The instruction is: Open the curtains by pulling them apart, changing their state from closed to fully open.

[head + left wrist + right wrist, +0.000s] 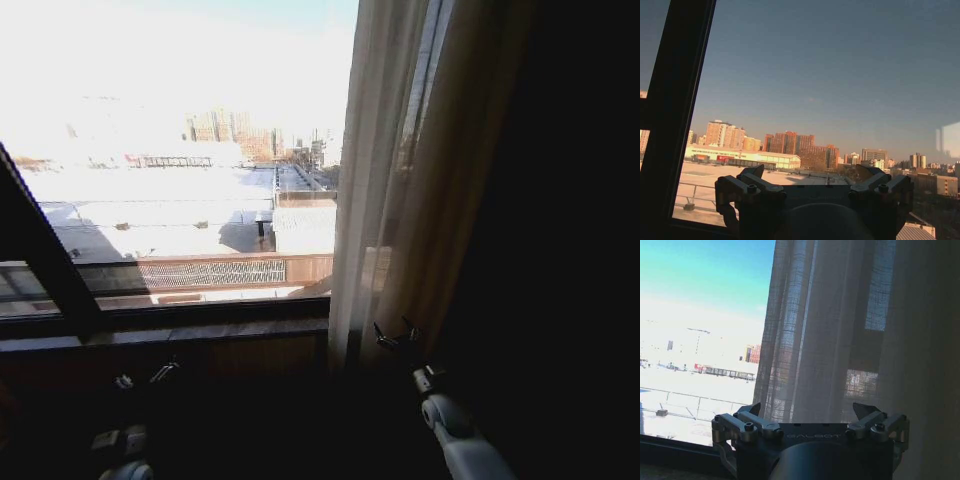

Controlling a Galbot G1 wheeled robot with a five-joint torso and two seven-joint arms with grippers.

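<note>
A sheer cream curtain [392, 200] hangs gathered in pleats at the right side of the window, with the glass to its left uncovered. My right gripper [397, 338] is raised just in front of the curtain's lower part, near its left edge. In the right wrist view that gripper [808, 411] is open with nothing between its fingers, and the pleated curtain [830, 340] hangs close ahead. My left gripper [140, 378] sits low in the shadow under the sill. In its wrist view the left gripper [812, 175] is open, facing bare glass.
A dark slanted window frame bar [50, 270] crosses the left of the window, and the same frame [675, 115] stands beside the left gripper. A dark sill [200, 335] runs under the glass. Right of the curtain is a deep dark area [570, 220].
</note>
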